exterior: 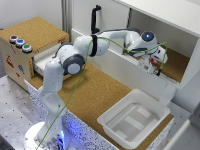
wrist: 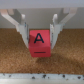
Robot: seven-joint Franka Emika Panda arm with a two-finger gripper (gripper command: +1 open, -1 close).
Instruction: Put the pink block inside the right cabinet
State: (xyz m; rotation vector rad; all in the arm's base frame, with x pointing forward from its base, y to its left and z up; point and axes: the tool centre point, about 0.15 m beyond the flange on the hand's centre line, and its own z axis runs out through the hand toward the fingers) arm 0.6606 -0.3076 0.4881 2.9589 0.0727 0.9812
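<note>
The pink block [wrist: 40, 46], marked with a black letter A, sits between the fingers of my gripper [wrist: 40, 42], which press on its two sides; the gripper is shut on it. Cork-brown floor lies right beneath and around the block. In the exterior view my gripper [exterior: 155, 67] reaches into the wide opening of the right cabinet [exterior: 165, 17], low over its cork floor [exterior: 177, 67]. The block itself is partly hidden there behind the hand.
A small wooden box [exterior: 27, 50] with coloured buttons stands at the exterior view's left, its drawer pulled out. A shallow white tray [exterior: 152, 107] lies on the cork table [exterior: 95, 95] in front. A black handle [exterior: 94, 20] rises behind the arm.
</note>
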